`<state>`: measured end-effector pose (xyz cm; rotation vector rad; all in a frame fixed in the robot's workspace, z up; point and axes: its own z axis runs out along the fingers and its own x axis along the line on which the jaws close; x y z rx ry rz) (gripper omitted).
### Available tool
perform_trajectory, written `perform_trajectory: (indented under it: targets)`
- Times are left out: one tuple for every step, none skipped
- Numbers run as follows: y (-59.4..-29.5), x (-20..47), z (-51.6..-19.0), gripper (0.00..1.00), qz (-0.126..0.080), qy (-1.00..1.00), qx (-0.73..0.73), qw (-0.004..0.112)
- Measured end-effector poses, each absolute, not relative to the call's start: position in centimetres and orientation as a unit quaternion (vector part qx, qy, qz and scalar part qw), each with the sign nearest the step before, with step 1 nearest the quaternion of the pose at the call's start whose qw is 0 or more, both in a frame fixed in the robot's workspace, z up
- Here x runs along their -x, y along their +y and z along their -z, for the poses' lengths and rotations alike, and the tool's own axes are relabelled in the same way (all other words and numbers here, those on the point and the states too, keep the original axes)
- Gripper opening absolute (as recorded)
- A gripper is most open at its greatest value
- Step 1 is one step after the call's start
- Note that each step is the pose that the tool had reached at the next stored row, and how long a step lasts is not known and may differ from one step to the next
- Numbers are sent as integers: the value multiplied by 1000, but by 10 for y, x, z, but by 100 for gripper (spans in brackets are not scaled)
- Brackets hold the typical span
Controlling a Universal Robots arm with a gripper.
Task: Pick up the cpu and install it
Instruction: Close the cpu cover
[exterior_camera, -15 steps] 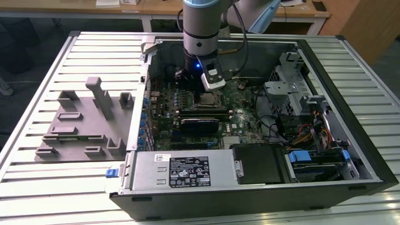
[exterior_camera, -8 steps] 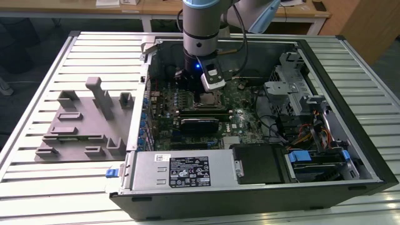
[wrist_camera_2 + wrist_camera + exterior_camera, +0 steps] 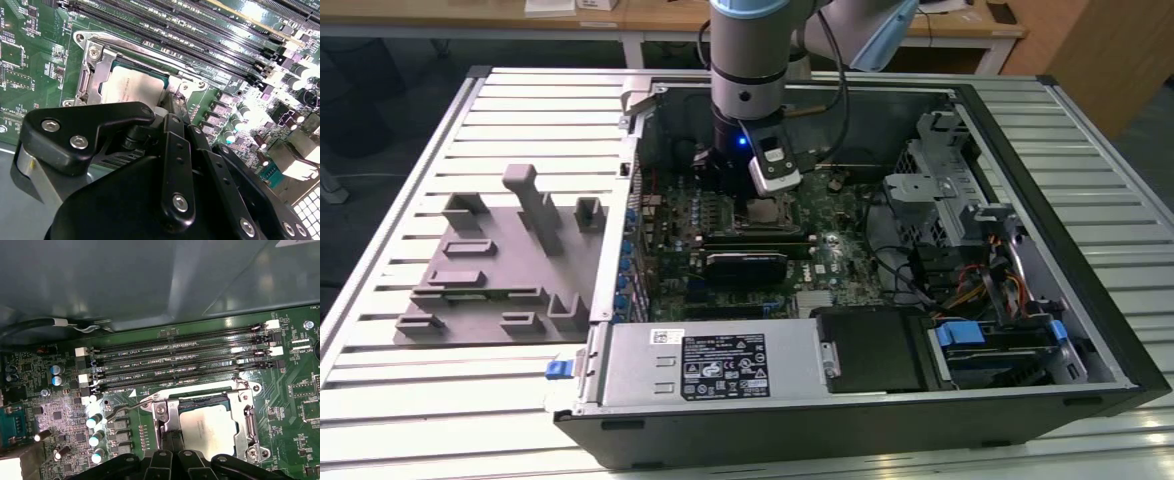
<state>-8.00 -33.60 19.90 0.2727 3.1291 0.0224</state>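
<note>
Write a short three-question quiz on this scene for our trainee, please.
1. Fill in: the grey plastic fixture tray lies to the exterior view's ____ of the open black computer case.
2. True or false: the small square silvery-topped cpu sits inside the metal socket frame.
3. The black claw is nearest: A) the tray B) the cpu C) the case's outer wall.
Key: 1 left; 2 true; 3 B.

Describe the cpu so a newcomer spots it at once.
Inside the open computer case, find the green motherboard. Beside its black memory slots sits a metal frame; the cpu is the flat silvery square inside it, unlike the dark slots.
</note>
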Motion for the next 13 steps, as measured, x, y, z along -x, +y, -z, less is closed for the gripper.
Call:
perform_trajectory:
  targets:
    - [-336,80,-199,11,-7,996,-87,0]
    - [-336,80,-199,11,-7,996,-87,0]
    - [-336,80,-199,11,-7,996,-87,0]
    - [-336,81,-199,11,-7,996,-87,0]
    - [-336,81,-199,11,-8,996,-87,0]
    - [-336,81,-199,11,-8,996,-87,0]
    - [-336,81,-199,11,-8,996,-87,0]
    - [-336,81,-199,11,-8,996,-87,0]
    - [-336,81,-199,11,-8,996,-87,0]
    - [-336,81,-199,11,-8,996,-87,0]
    - [-336,81,-200,11,-8,996,-87,0]
    - [-336,81,-201,11,-7,996,-87,0]
    - [-336,81,-201,11,-8,996,-87,0]
